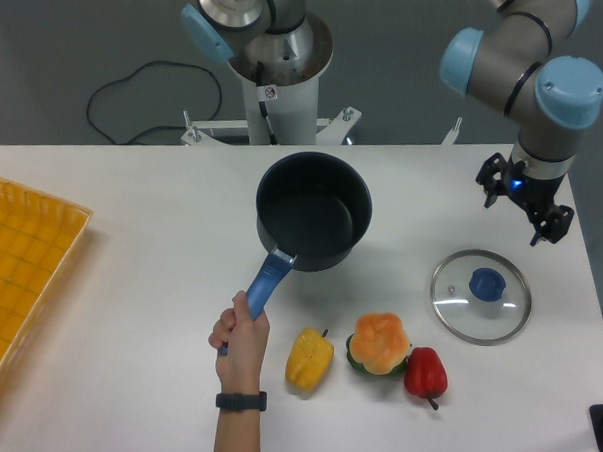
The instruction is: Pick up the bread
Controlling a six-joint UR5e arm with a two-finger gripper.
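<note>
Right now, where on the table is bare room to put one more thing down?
Bare tabletop lies between the yellow tray and the pot, and along the front left. It is crowded at the front, where the yellow pepper, bread and red pepper sit close together, near the glass lid.

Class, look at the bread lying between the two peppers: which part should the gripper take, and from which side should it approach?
Probably from above, jaws closing across the bread's puffy orange top along the near-far line. The yellow pepper and red pepper crowd its left and right, the red one seemingly touching, so sideways entry looks blocked.
</note>
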